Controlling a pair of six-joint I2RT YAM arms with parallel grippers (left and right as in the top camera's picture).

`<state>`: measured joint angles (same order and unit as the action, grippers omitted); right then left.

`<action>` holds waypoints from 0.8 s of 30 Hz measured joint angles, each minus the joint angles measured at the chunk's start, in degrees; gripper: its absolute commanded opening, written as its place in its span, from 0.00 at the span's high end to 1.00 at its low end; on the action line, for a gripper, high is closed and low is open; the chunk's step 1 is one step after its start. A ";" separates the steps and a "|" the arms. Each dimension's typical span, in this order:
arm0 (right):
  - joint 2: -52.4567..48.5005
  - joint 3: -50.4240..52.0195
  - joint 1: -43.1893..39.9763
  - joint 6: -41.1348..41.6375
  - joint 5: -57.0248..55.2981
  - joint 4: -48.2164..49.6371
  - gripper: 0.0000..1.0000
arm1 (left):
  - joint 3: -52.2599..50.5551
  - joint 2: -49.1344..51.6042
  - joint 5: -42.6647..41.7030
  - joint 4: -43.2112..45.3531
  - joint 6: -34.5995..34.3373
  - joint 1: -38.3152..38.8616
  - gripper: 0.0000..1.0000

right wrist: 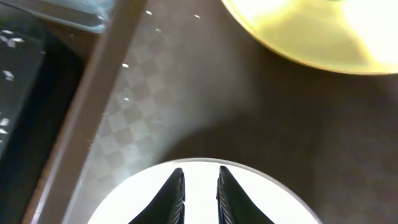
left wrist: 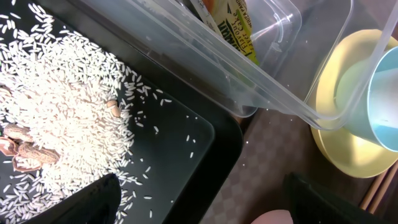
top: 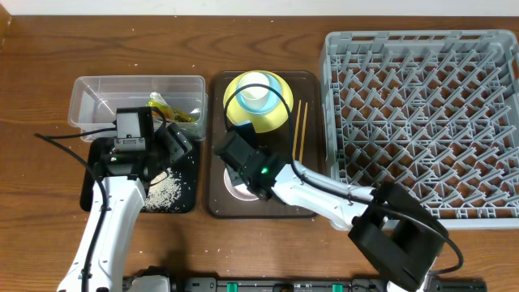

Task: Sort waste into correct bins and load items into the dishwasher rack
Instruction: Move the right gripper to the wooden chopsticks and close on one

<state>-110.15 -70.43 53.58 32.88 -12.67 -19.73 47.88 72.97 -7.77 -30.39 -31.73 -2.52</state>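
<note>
Currently I reference everything to the brown serving tray (top: pixel 313 97). Close against its left edge sit one clear tub (top: pixel 89 105) holding one snack wrapper (top: pixel 174 109), and one black tray (top: pixel 188 174) strewn with rice (top: pixel 166 191).

The left gripper (left wrist: pixel 205 199) hangs spread wide and empty over the black tray's far edge.

On the serving tray are:
- one yellow plate (top: pixel 276 118), carrying one light blue bowl (top: pixel 276 88) and one white cup (top: pixel 254 97)
- two chopsticks (top: pixel 300 130)
- one white bowl (right wrist: pixel 267 202)

The right gripper (right wrist: pixel 200 171) is over that bowl with its jaws a slit apart. It holds nothing.

One dishwasher rack (top: pixel 422 122) stands just off the right edge, across a narrow strip of table.
</note>
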 measured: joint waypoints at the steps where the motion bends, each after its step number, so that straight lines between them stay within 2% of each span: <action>1: 0.57 0.00 -0.37 -0.39 0.07 -1.18 0.78 | 0.00 0.00 0.00 0.02 0.02 0.00 0.14; 6: 8.28 -0.02 -2.36 -3.04 -0.17 -5.60 0.77 | 0.00 0.00 0.00 0.00 0.00 0.00 0.14; 10: 17.03 -1.05 -6.95 -3.91 -1.14 -8.96 0.83 | 0.00 0.00 0.00 0.00 0.00 0.00 0.14; 13: 19.82 -1.97 -10.91 -3.04 -1.75 -12.33 0.83 | 0.00 0.00 0.00 0.00 0.00 0.00 0.14; 17: 18.53 -1.86 -14.43 -0.42 -2.40 -16.83 0.82 | 0.00 0.00 0.00 -0.02 0.00 0.00 0.14; 24: 10.78 -1.38 -14.34 1.97 -2.34 -16.74 0.84 | 0.00 0.00 0.00 0.00 0.00 0.00 0.14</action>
<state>-99.37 -71.81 39.24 34.85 -15.00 -36.47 47.88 72.97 -7.77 -30.39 -31.73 -2.52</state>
